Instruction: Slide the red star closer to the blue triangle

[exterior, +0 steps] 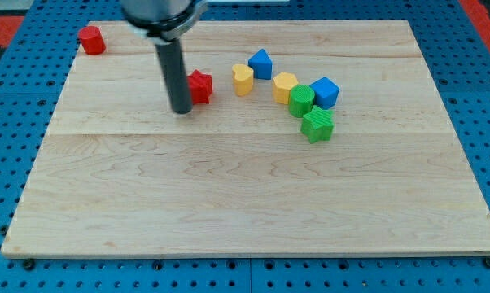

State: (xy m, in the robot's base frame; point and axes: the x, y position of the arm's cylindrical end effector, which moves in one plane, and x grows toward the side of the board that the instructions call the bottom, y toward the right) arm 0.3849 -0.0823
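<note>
Writing: we can read no brand, label or lettering anywhere in the frame.
Board [229, 212]: pale wood, its near part bare, lying on a blue pegboard [9, 163].
Green star [317, 125]: nearest block, right of centre.
Green block [301, 99]: rounded, just above that star and touching it.
Our tip [182, 110]: end of the dark rod, upper left of centre, on the board.
Pincer: we have none, only the plain rod, so nothing spreads or pinches.
Red star [199, 86]: just to the right of our tip, touching the rod or nearly so.
Blue cube [325, 92]: against the green block's right side.
Yellow blocks: one [284, 86] left of the green block, one [242, 80] right of the red star.
Blue triangle [260, 63]: up and right of the red star, beside the second yellow block.
Red block [91, 40]: far upper-left corner, alone.
</note>
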